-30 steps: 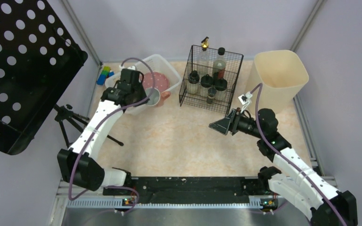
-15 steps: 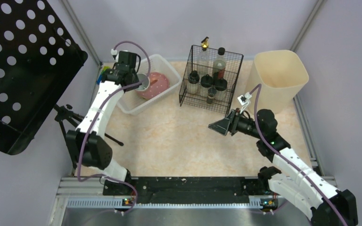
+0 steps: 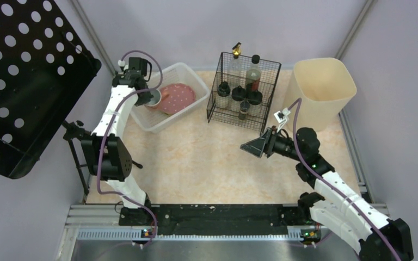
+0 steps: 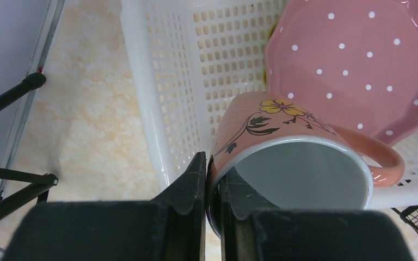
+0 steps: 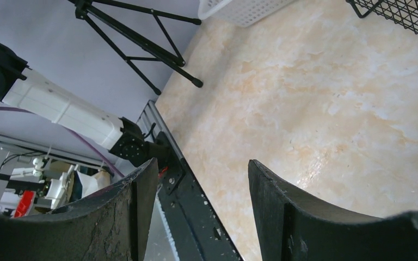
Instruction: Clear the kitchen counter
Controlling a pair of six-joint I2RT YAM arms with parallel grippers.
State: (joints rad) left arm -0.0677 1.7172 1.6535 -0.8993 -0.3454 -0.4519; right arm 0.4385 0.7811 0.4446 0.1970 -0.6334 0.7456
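1. Left gripper (image 4: 211,163) now holds the mug (image 4: 261,122) farther back-left, over the basket (image 4: 163,65) in the counter's (image 3: 207,157) far-left corner.
2. Jaws pinch its rim; basket below, plate (image 4: 354,60) just beside.
3. Right gripper (image 5: 201,166) gapes empty, well apart.

No readable text or labels

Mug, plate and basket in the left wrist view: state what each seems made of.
The mug looks like glazed ceramic: pink outside with a flower print, glossy white inside. The plate is likely the same, shiny pink with white dots. The basket seems moulded plastic: matte white, regular perforations.
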